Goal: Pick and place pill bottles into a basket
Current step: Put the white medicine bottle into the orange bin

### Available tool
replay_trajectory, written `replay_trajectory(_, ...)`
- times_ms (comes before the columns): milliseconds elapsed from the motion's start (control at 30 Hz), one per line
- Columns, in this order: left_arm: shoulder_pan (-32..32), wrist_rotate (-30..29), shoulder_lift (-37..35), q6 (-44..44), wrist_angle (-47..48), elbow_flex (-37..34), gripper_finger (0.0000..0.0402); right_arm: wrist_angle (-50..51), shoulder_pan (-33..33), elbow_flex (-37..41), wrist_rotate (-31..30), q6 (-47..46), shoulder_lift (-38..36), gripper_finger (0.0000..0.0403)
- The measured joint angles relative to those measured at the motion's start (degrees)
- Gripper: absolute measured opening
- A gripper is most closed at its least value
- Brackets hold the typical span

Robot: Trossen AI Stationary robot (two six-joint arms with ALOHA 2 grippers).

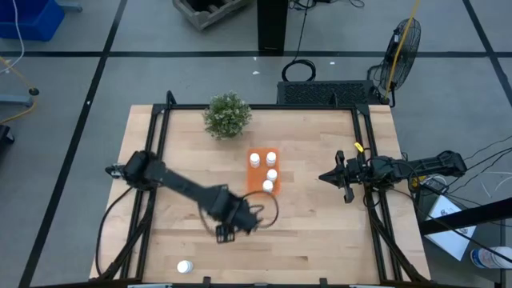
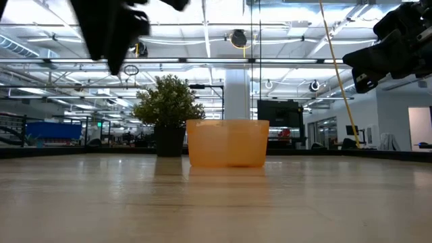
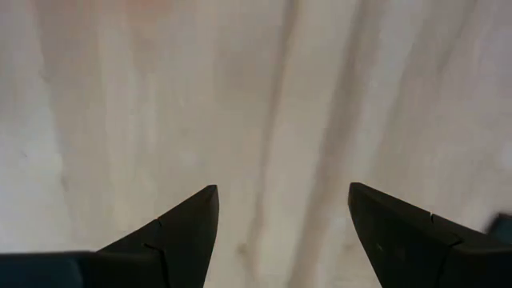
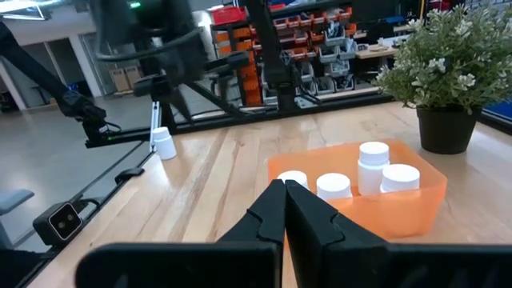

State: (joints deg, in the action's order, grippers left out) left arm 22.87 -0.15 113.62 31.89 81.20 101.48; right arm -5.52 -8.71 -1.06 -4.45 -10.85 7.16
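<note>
The orange basket [image 1: 265, 175] stands mid-table and holds several white pill bottles [image 1: 272, 174]; they also show in the right wrist view [image 4: 374, 164]. One more pill bottle [image 1: 185, 266] stands upright near the table's near left edge, seen too in the right wrist view [image 4: 164, 144]. My left gripper [image 1: 225, 233] is open and empty, pointing down over bare wood [image 3: 280, 200], near-left of the basket. My right gripper [image 1: 342, 184] is shut and empty at the table's right side, pointing toward the basket [image 4: 376, 200].
A bushy green potted plant [image 1: 227, 115] stands at the far side, behind the basket [image 2: 227, 142] in the low view. Black frame rails run along the table's left and right sides. Bare wood lies between my left gripper and the lone bottle.
</note>
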Motion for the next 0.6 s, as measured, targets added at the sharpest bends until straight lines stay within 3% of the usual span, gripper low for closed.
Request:
replay_trajectory(267, 10.4, -0.3, 0.0, 16.9, -0.9, -0.2, 0.0285, 0.1, 0.0, 0.0, 0.0, 0.0, 0.0, 0.0)
replay_trajectory(600, 24.6, -5.7, 0.0, 37.4, 1.1, -0.2, 0.0285, 0.1, 0.0, 0.0, 0.0, 0.0, 0.0, 0.0)
